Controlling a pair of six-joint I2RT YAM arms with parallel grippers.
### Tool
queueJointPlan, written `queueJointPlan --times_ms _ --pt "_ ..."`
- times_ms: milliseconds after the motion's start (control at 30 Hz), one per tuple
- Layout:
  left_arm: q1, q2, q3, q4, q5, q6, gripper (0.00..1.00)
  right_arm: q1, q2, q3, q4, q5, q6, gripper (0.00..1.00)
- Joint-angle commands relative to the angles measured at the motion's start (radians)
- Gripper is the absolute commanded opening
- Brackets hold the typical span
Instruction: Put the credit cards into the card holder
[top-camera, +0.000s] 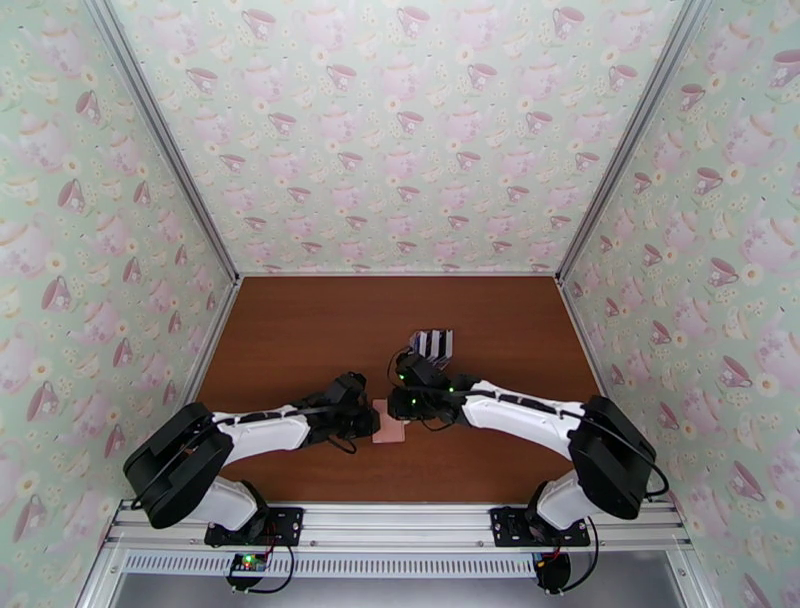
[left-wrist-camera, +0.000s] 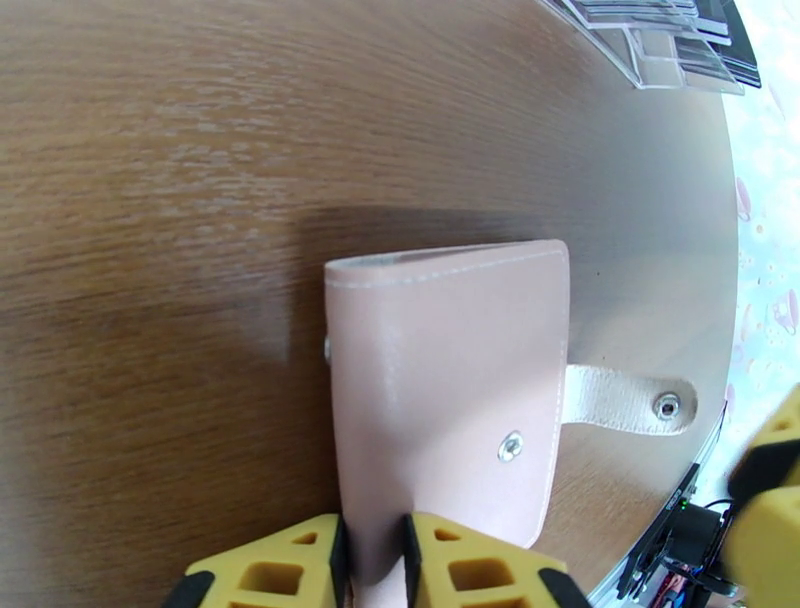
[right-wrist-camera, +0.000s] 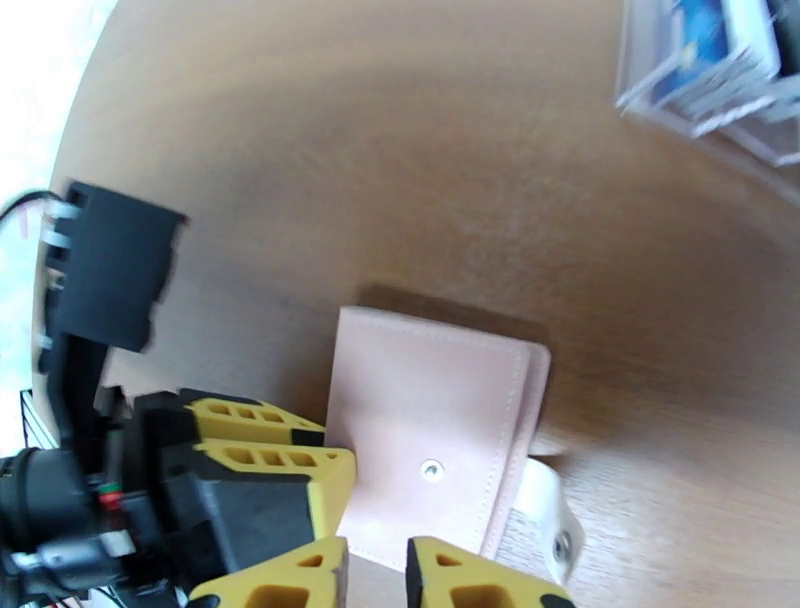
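Item: pink card holder (top-camera: 389, 428), lying on the brown table (top-camera: 300, 330); my left jaws and my right jaws are flanking it. Clear card rack (top-camera: 432, 345) is standing just behind.

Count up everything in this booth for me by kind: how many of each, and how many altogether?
robot arms: 2, left and right
pink wallet: 1
clear card rack: 1
cards in the rack: several, too bunched to count
Total: 4 things, plus the uncounted cards
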Motion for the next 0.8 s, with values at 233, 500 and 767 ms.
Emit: queueJointPlan --times_ms 233,500,767 --pt "0.032 0.008 0.001 -0.056 -0.035 0.031 0.17 -0.067 0.029 -0.098 0.133 -0.105 0.028 0.29" --pt "0.041 0.007 0.004 -0.048 -0.026 0.031 0.15 -0.071 0.071 -0.110 0.184 -0.147 0.039 0.30" --pt "0.047 0.015 -0.005 -0.037 -0.018 0.028 0.15 -0.079 0.088 -0.118 0.194 -0.143 0.040 0.30"
